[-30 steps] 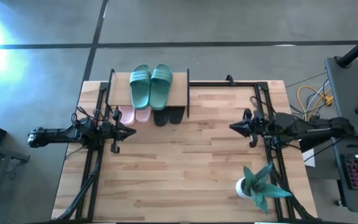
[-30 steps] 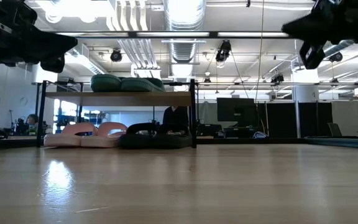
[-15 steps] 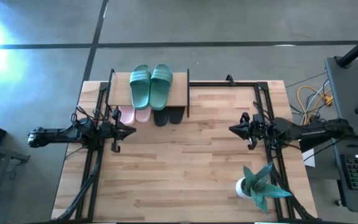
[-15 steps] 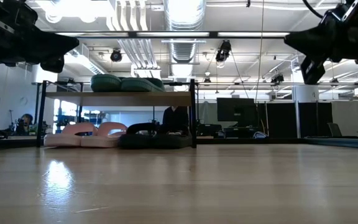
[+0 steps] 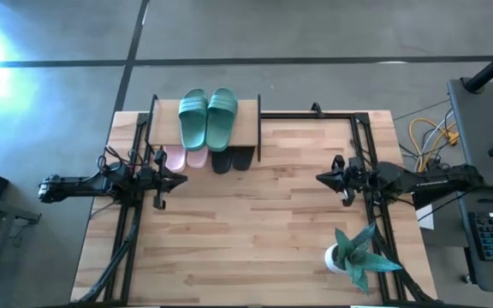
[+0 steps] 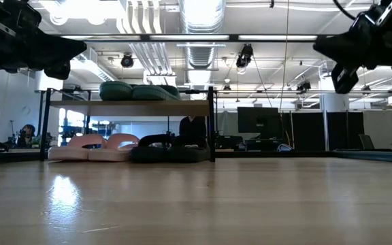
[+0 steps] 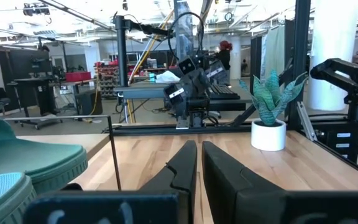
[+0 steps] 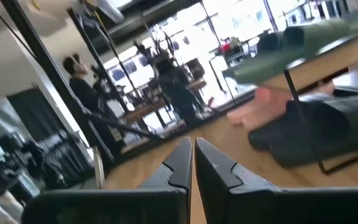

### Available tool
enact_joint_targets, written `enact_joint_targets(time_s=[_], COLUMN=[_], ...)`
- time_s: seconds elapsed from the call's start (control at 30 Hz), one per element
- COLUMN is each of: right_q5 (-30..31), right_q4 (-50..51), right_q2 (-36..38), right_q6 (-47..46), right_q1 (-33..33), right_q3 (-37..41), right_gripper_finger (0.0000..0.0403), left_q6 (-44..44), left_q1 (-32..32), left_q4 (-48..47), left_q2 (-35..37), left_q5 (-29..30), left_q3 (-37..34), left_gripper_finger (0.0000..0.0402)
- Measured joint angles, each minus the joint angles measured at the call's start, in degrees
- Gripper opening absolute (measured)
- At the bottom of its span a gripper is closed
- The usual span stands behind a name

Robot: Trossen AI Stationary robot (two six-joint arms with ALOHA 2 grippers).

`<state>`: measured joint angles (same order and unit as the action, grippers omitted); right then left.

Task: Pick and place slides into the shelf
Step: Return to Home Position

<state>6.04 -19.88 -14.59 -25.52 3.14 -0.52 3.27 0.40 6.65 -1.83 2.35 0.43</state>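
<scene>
The shelf (image 5: 246,128) stands at the table's far edge, left of centre. Both teal green slides (image 5: 207,118) lie side by side on its wooden top board (image 6: 148,107). Under the board the pink slides (image 6: 92,146) rest on the tabletop at the left and the black slides (image 6: 169,150) at the right. My left gripper (image 5: 184,180) hovers shut above the table, near side of the shelf's left end. My right gripper (image 5: 319,178) hovers shut over the table's right half and points toward the left one. Neither touches anything.
A potted plant (image 5: 358,252) stands near the table's right near corner, close to my right arm. Black frame rails (image 5: 362,145) run along both sides of the table. Bare tabletop (image 5: 246,222) lies between the two grippers. A person (image 6: 192,129) shows in the room behind the shelf.
My right gripper has come down a little and its arm has swung slightly toward the table's near edge. Its fingers stay shut. The slides and the shelf have kept still.
</scene>
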Motion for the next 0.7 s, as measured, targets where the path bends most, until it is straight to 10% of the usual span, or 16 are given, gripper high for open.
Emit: enact_joint_targets(time_s=[0.7], right_q5=[0.0], right_q4=[4.4], right_q2=[2.5], right_q6=[0.0], right_q1=[5.9], right_q3=[0.0], right_gripper_finger=[0.0013], left_q6=[0.0], left_q1=[0.0], left_q4=[0.3], left_q2=[0.1], left_q5=[-0.6], left_q3=[0.0], left_gripper_finger=[0.001])
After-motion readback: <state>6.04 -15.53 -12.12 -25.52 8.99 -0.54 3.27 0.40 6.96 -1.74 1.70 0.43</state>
